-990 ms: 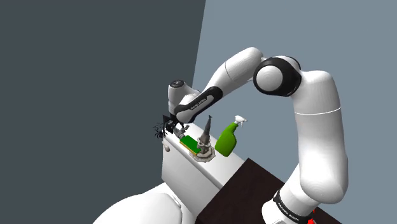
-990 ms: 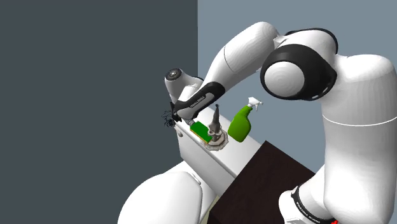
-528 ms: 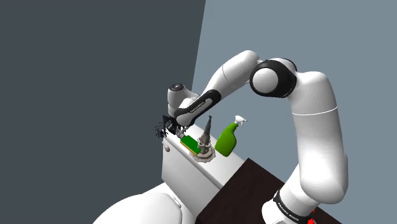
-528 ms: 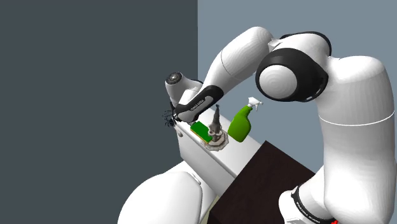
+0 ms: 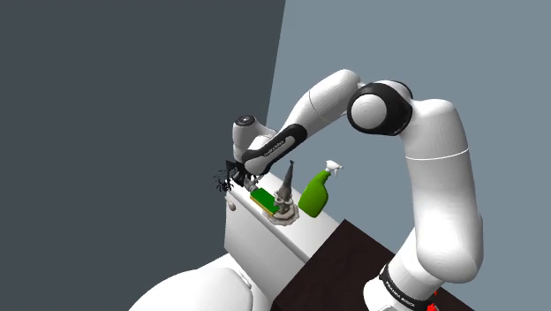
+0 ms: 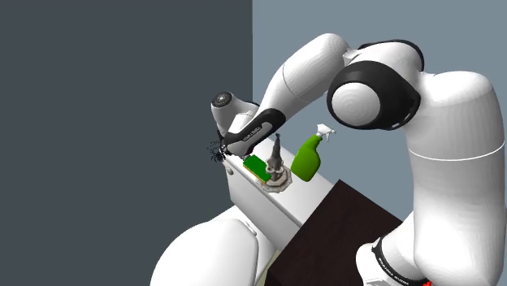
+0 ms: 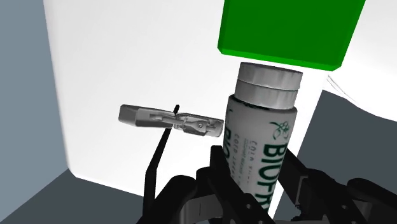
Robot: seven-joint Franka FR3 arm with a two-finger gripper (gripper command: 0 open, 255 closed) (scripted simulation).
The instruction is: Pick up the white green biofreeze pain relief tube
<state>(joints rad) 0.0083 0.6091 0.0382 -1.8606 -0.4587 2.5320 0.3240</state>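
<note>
We find the gripper (image 7: 254,168) pinching the tube (image 7: 262,137) (white, with green lettering) from both sides, close against the white tank (image 7: 127,63). The tube's cap end points at a green block (image 7: 289,28), and a grey metal tool is just beside it.

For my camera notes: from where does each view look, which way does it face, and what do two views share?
Shoulder view: beside the stand, facing up-left over the white tank; the arm and end effector show.
Second exterior view: almost the same side, nearer the arm; arm and end effector show.
Wrist view: on the hand, looking along the fingers that clasp the Biofreeze tube.
Both exterior views share the green spray bottle.
</note>
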